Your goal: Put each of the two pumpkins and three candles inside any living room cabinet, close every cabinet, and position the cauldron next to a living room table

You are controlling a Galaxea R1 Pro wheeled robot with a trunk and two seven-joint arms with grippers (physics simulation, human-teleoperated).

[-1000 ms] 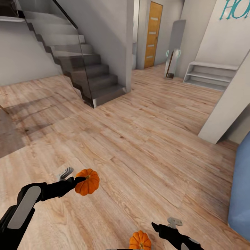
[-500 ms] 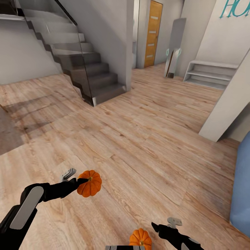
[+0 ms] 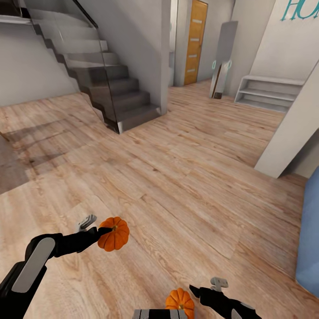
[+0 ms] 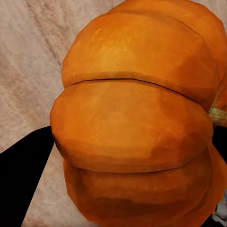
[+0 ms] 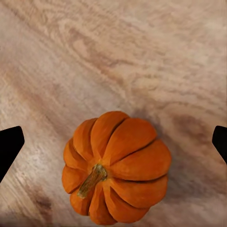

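One small orange ribbed pumpkin (image 3: 114, 234) hangs just above the wood floor, and my left gripper (image 3: 106, 231) is shut on it. In the left wrist view this pumpkin (image 4: 132, 123) bulges close between the black fingers (image 4: 21, 177). A second pumpkin (image 3: 179, 301) sits on the floor by my base, stem up. My right gripper (image 3: 194, 290) hovers beside it, open. The right wrist view looks down on that pumpkin (image 5: 118, 165), with both black fingertips (image 5: 9, 146) wide apart and clear of it. Candles, cabinet and cauldron are out of view.
A grey staircase (image 3: 115, 88) with a glass rail rises at the back left. An orange door (image 3: 195, 44) and a leaning mirror (image 3: 221, 62) stand down the hall. A white low shelf (image 3: 270, 95), a white wall corner (image 3: 292, 133) and a blue object (image 3: 310, 235) are on the right.
The whole view has drifted slightly, so the camera moved. My right gripper has edged a little left toward the floor pumpkin. The left gripper still holds its pumpkin.
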